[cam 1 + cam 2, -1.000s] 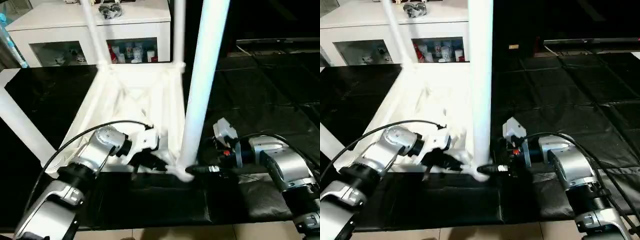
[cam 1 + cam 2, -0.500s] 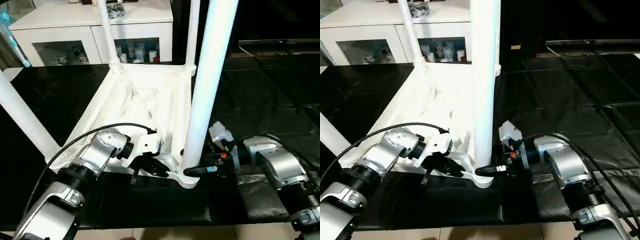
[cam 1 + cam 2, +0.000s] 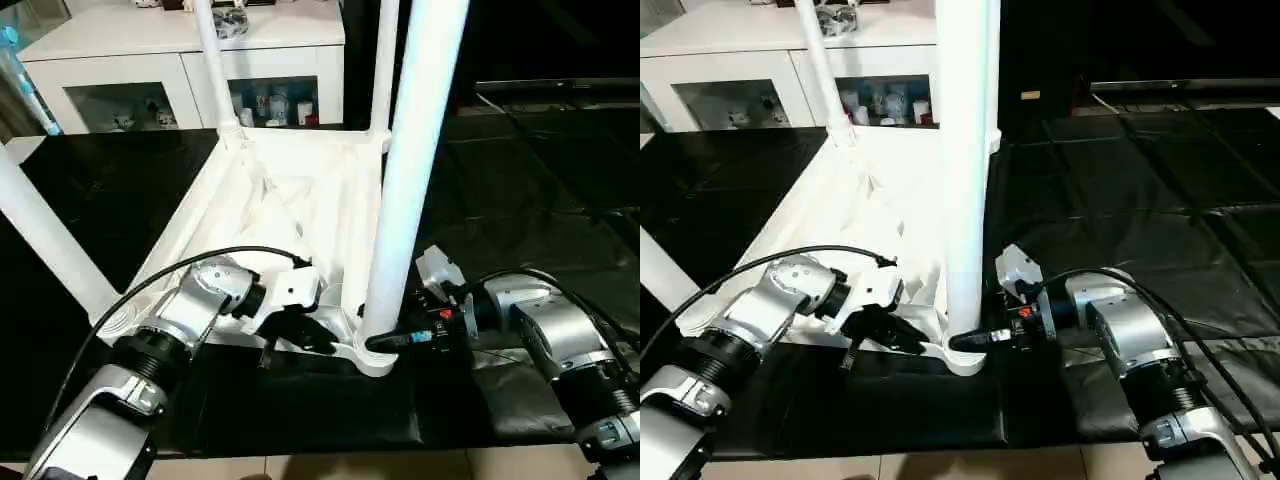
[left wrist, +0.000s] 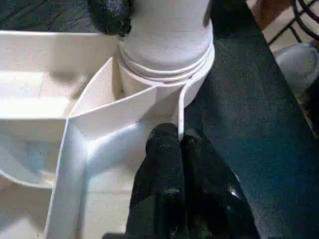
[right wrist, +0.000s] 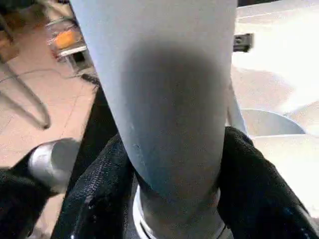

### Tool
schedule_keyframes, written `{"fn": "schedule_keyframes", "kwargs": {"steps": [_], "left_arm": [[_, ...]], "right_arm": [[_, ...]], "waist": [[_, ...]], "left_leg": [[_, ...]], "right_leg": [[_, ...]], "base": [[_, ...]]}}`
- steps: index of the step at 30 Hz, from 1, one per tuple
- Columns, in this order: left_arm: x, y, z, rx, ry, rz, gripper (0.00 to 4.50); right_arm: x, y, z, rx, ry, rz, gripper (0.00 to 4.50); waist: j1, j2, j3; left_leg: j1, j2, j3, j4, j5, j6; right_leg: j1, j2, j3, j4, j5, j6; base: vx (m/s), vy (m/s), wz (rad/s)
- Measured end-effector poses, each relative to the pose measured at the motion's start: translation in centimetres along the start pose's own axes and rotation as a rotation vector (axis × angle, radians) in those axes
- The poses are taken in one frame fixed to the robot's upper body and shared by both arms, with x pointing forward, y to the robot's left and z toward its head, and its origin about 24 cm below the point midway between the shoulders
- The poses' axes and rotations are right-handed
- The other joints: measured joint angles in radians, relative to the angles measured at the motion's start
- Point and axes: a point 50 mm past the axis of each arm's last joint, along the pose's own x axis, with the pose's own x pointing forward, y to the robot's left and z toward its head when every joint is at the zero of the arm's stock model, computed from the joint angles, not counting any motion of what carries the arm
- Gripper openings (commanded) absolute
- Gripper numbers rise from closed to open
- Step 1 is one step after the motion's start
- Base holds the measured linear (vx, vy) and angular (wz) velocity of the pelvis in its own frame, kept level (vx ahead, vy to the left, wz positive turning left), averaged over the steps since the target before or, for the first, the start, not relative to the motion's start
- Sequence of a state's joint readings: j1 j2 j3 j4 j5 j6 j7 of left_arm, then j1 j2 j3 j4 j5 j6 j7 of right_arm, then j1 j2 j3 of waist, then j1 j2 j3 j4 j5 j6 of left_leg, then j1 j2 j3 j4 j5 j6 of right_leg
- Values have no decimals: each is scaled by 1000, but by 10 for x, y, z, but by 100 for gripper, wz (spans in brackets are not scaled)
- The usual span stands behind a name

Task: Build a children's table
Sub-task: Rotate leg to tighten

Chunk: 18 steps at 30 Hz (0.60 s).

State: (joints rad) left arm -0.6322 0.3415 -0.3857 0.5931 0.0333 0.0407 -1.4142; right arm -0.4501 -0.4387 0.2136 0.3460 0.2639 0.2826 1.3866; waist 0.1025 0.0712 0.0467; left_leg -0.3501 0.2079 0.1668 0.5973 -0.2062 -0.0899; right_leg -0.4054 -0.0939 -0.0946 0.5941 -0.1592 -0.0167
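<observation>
Lying upside down on the black mat point(image 3: 520, 200), the children's table point(image 3: 290, 200) shows its ribbed underside to the ceiling, and its long axis runs from the robot's edge of the mat toward the white cabinet point(image 3: 150, 60) behind it. Four white legs stand in the corner sockets and point up: the near right leg point(image 3: 410, 170) rises almost straight from the corner closest to the robot, the near left leg point(image 3: 45, 240) leans outward toward the mat's left edge, and the far left leg point(image 3: 212, 65) and far right leg point(image 3: 383, 60) stand at the cabinet end. The left gripper point(image 3: 295, 340) is pinched tight on the thin rim point(image 4: 180, 107) of the table top just beside the near right socket, its fingers point(image 4: 164, 164) pressed together with the plastic edge between them. The right gripper point(image 3: 975, 341) reaches in level from the right and clasps the base of the near right leg just above the socket collar; in the right wrist view its black fingers point(image 5: 104, 189) lie against both sides of the tube. Behind the cabinet's glass doors stand small bottles point(image 3: 270, 105) in red and white, and some clear packaging point(image 3: 232, 20) lies on its top.
</observation>
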Motion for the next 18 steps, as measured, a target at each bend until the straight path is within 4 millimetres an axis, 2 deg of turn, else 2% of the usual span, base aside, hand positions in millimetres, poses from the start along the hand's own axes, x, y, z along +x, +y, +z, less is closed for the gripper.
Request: {"fn": "schedule_keyframes", "kwargs": {"steps": [2,5,9,11,14,18], "left_arm": [[-1,5,-3,-46,-11,67,0],[1,13,-2,-95,-14,156,0],[14,34,5,-218,-36,369,0],[19,36,8,-244,-55,413,0],[28,46,14,-317,-84,530,0],[32,50,19,-335,-93,574,0]], "right_arm": [[4,-3,-2,19,-21,-94,204],[8,-11,-1,41,-44,-245,202],[21,-31,8,107,-82,-605,199],[21,-35,9,114,-80,-674,199],[33,-47,17,160,-105,-852,197],[35,-51,21,169,-115,-924,197]], "waist": [[-9,0,0],[-34,0,-1],[-80,2,-3],[-88,2,-3],[-99,2,-3],[-98,2,-3]], "left_leg": [[1,0,0,1,0,0],[3,-1,0,2,1,-2],[4,-2,-1,4,2,-3],[3,-2,-2,4,2,-3],[1,-2,-2,3,2,-3],[0,-1,-3,-1,0,-1]], "right_leg": [[1,0,0,1,-1,2],[1,0,1,0,-2,4],[2,1,0,-1,-2,4],[2,1,-1,-3,-2,4],[1,1,-1,-3,-1,4],[1,1,-2,-5,0,3]], "base": [[0,0,0],[0,0,0],[0,0,0],[0,0,0],[0,0,0],[0,0,0]]}}
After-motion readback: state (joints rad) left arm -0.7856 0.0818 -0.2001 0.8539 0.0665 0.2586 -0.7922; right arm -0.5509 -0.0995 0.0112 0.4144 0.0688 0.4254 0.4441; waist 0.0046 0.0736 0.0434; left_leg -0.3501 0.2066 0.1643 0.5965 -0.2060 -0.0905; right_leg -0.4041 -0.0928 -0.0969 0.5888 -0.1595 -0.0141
